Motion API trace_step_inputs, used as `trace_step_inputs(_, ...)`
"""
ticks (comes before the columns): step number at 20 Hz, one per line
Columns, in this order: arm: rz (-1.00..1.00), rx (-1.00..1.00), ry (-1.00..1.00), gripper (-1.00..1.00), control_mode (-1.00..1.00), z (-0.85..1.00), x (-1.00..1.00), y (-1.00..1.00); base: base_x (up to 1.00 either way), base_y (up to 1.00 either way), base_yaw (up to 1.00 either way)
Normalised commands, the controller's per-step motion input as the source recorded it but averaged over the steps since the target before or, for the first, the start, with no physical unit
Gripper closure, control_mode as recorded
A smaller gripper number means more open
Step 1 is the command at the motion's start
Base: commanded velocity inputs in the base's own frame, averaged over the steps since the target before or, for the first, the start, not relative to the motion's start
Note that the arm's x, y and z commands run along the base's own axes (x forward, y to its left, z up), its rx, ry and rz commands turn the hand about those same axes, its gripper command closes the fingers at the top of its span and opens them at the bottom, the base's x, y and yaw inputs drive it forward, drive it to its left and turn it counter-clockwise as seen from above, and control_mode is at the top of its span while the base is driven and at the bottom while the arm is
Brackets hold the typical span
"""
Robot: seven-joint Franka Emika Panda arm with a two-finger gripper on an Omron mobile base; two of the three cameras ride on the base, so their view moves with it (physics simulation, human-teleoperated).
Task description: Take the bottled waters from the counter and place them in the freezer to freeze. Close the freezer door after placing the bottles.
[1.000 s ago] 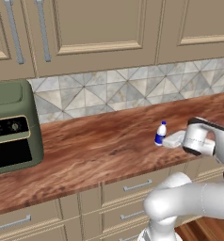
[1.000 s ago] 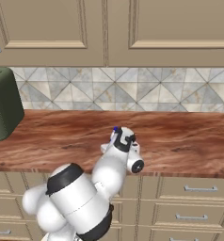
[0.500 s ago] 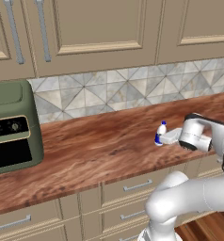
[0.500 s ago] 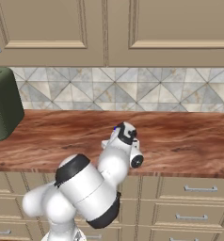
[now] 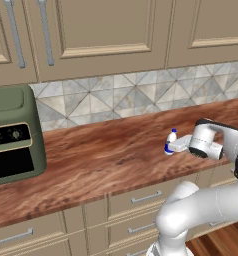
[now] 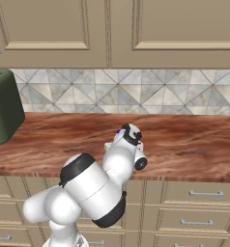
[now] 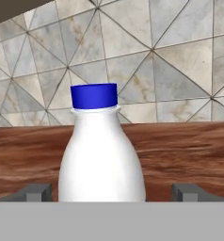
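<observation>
A whitish water bottle (image 7: 102, 160) with a blue cap stands upright on the reddish-brown counter (image 5: 101, 160), well away from the tiled wall. In the hand view my gripper (image 7: 111, 193) is open, one fingertip (image 7: 36, 193) on each side of the bottle's body with a gap on both sides. From the left base view, the bottle (image 5: 170, 142) shows just left of the gripper (image 5: 173, 146), which reaches in level from the right. In the right base view my hand hides all but its blue cap (image 6: 119, 130). The slimmer greyish bottle, the freezer and its door are out of view.
A dark green toaster oven (image 5: 11, 132) sits at the counter's left end, also seen in the right base view (image 6: 3, 106). A tiled backsplash (image 5: 141, 95) and beige upper cabinets (image 5: 106, 30) rise behind. Beige drawers (image 5: 141, 200) with metal handles run below the counter.
The hand has slid left along the counter toward the blue-capped bottle, so its fingers now stand either side of it. The bottle has not moved.
</observation>
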Motion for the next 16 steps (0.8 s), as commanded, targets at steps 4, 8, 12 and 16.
trace_step_inputs(4, 0.0, 0.0, 0.0, -1.0, -1.0, 0.0, 0.01, 0.0, 0.0, 0.0, 0.0)
trace_step_inputs(8, 0.0, 0.0, 0.0, 1.0, -1.0, 0.0, 0.05, 0.03, 0.0, 0.0, 0.0)
trace_step_inputs(12, 0.0, 0.0, 0.0, 1.0, -1.0, 0.0, 0.01, 0.01, 0.0, 0.0, 0.0)
trace_step_inputs(16, 0.0, 0.0, 0.0, 1.0, -1.0, 0.0, 0.0, 0.0, 0.0, 0.0, 0.0)
